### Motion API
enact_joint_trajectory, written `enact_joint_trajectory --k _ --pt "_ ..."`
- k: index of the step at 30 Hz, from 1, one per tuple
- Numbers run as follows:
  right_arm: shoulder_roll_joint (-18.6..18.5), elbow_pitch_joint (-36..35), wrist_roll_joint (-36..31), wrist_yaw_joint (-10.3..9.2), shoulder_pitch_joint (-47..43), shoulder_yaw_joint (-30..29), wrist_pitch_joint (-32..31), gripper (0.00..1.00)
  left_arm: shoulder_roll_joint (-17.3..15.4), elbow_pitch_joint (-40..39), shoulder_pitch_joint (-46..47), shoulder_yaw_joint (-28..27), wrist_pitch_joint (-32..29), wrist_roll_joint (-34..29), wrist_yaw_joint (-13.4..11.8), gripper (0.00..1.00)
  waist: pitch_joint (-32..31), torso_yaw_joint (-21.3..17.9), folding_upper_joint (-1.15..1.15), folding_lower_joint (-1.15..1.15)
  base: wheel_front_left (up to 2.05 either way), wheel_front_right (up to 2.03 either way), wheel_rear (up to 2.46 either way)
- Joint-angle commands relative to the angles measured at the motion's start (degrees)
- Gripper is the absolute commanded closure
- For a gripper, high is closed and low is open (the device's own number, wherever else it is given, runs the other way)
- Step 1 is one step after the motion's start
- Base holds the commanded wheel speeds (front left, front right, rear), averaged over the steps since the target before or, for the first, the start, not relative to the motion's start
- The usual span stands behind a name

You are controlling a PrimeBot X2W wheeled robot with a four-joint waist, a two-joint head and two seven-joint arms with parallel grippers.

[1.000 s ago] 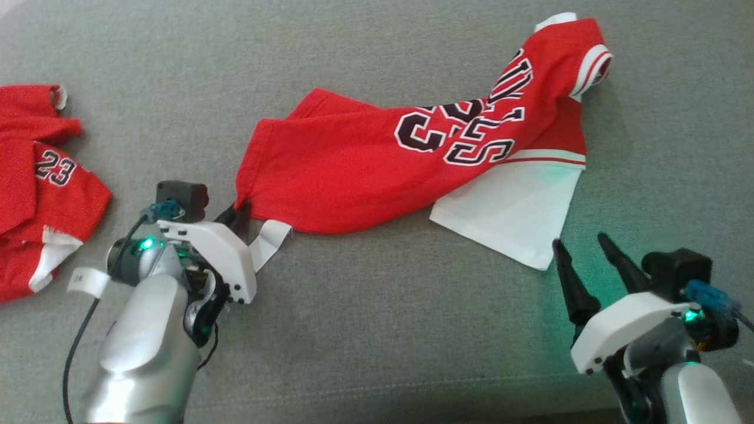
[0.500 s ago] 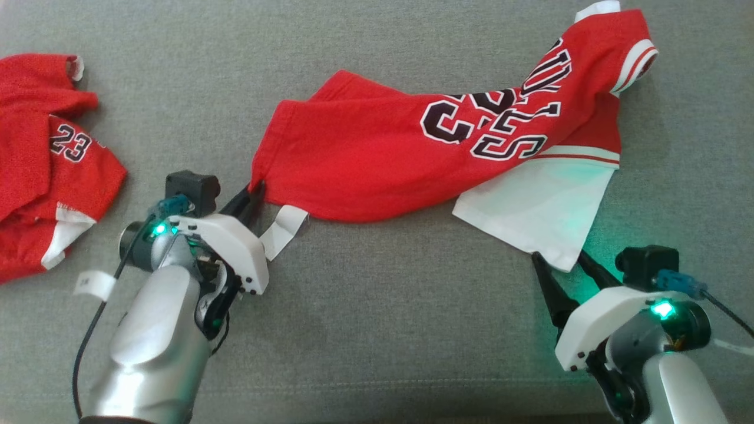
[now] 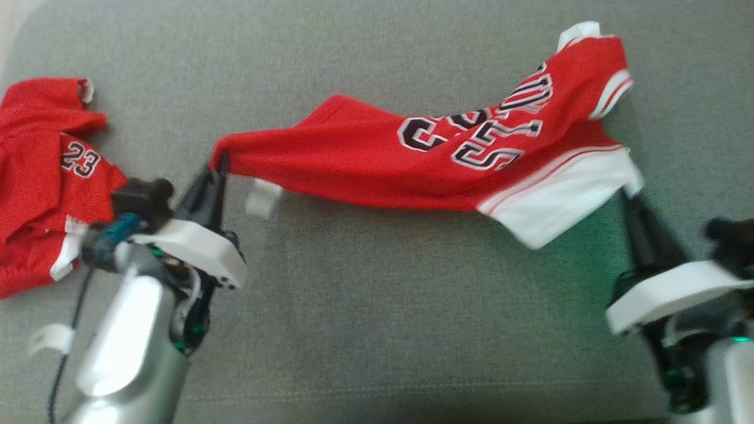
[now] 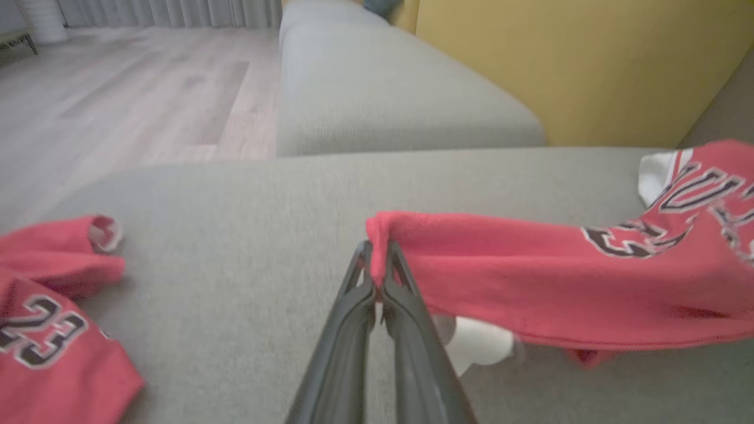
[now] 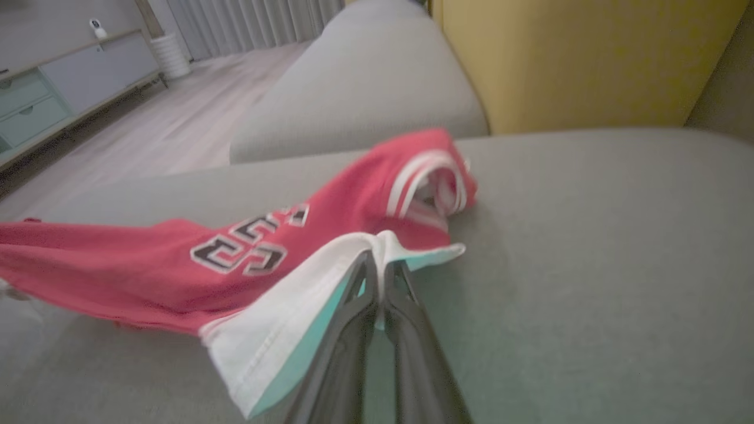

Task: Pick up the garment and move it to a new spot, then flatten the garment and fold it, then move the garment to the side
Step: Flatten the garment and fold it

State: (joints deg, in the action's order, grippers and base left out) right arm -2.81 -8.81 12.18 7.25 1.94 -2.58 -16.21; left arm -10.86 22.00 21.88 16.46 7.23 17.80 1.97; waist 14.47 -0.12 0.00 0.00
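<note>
the red basketball jersey (image 3: 365, 159) is stretched across the middle of the grey sofa cushion (image 3: 377, 341), from left of the cushion's centre toward its far right corner. the near edge is lifted off the cushion, and a shadow lies under it.

the left gripper (image 3: 217, 168) has its two dark fingers pinched together on the red hem corner, left of the cushion's centre. the left wrist view shows the cloth caught between the tips. a white label (image 3: 262, 200) hangs under the hem just beside that grip.

the right gripper (image 3: 629, 191), over the cushion's right side, has its fingers closed on the corner of the jersey's white panel. in the right wrist view the white cloth folds over the tips.

the jersey's striped red-and-white opening rests on the cushion toward its back right. the black-and-white lettering faces up between the two grips.

a second red garment (image 3: 41, 176), marked 23, lies crumpled at the cushion's left edge, well apart from the jersey. beyond the cushion's back are a yellow wall (image 4: 559, 65) and a wooden floor (image 4: 118, 88).
</note>
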Motion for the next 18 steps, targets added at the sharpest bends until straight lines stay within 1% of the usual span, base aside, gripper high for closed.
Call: enact_joint_trajectory --k 1,8,13,18 --pt "-1.22 -4.44 -0.85 0.24 2.55 0.14 0.43 1.00 -2.68 -4.57 1.34 -2.71 0.52 -0.37 -0.87 1.00 -1.39 -0.05 0.00 0.00 0.00 0.00 0.00" --pt "-5.22 -15.53 -1.51 0.24 8.09 -5.77 -0.04 1.00 -5.38 -23.02 0.69 -4.71 -2.55 -1.49 -4.19 1.00 -5.62 0.38 0.00 0.00 0.00 0.00 0.00" --pt "-8.20 -21.33 -1.29 0.24 13.86 -9.06 -0.13 1.00 -7.40 -34.58 3.02 -5.63 -6.05 -2.50 -5.09 1.00 -8.52 0.57 0.00 0.00 0.00 0.00 0.00" --pt "-11.54 -23.53 0.20 0.24 20.26 -11.29 -1.20 1.00 -8.71 -42.93 7.19 -6.04 -9.35 -3.25 -5.27 1.00 -10.81 0.70 0.00 0.00 0.00 0.00 0.00"
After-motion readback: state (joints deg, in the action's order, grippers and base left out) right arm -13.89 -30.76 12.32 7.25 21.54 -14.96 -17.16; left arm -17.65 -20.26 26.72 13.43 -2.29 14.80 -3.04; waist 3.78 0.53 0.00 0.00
